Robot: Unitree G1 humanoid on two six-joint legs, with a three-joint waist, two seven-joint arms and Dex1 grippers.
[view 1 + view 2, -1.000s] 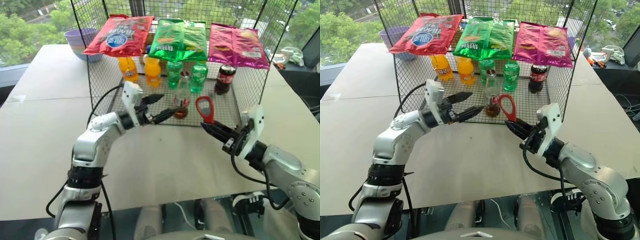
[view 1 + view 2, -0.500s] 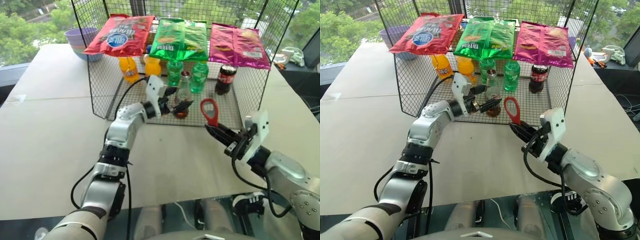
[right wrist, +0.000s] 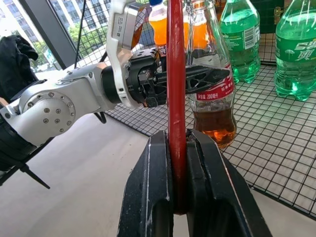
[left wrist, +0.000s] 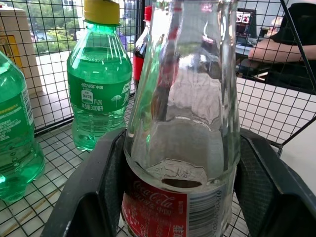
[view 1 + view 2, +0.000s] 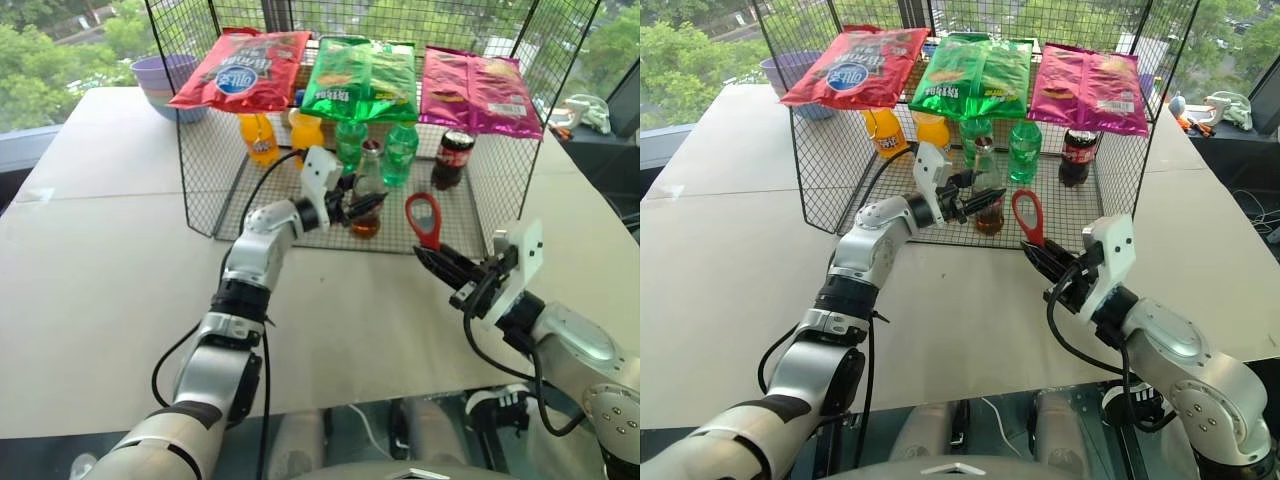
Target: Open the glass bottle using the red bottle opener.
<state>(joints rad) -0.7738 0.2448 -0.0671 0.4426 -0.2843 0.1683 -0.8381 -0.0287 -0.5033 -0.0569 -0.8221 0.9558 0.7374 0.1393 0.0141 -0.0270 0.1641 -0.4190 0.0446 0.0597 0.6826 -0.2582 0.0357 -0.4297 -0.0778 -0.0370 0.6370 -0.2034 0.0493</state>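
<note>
The glass bottle stands upright on the wire rack's floor, brown cola in its lower part and a red label around its waist. My left gripper reaches in level from the left. Its black fingers are on both sides of the bottle at label height, still closing and not yet shut on the bottle. In front of the rack, to the right of the bottle, my right gripper is shut on the handle of the red bottle opener. The opener stands upright with its ring head on top, apart from the bottle.
The wire rack stands on a white table. Behind the glass bottle are orange bottles, green bottles and a dark cola bottle. Chip bags lie on top. Purple bowls sit at the far left.
My left arm has reached forward and right into the rack, and its jaws have partly closed from wide open around the glass bottle and are still closing. The right gripper and opener stayed in place.
</note>
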